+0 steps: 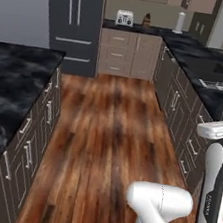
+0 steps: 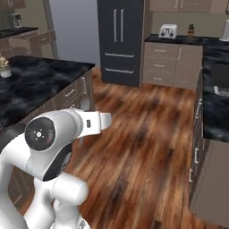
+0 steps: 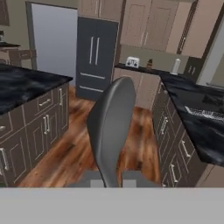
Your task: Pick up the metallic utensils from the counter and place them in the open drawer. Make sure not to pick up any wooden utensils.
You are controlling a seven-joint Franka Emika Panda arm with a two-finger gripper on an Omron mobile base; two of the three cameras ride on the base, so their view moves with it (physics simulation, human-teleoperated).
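In the hand view my gripper (image 3: 110, 180) is shut on a silver-grey metallic utensil (image 3: 111, 122). Its thin stem is pinched between the two fingertips (image 3: 92, 177) and its rounded head rises up the middle of the picture. I hold it in the air above the wooden floor of the aisle. The black marble-look counter (image 1: 12, 93) of the island lies to the left. A second stretch of counter (image 1: 213, 73) runs along the right wall. The open drawer and the wooden utensils are out of view.
A dark fridge (image 1: 74, 17) stands at the far end of the aisle, with a toaster (image 1: 124, 18) and a paper towel roll (image 1: 180, 21) on the back counter. Taupe cabinets (image 1: 181, 114) line both sides of the wooden floor (image 1: 110, 133). A small potted plant (image 2: 4, 67) sits on the island.
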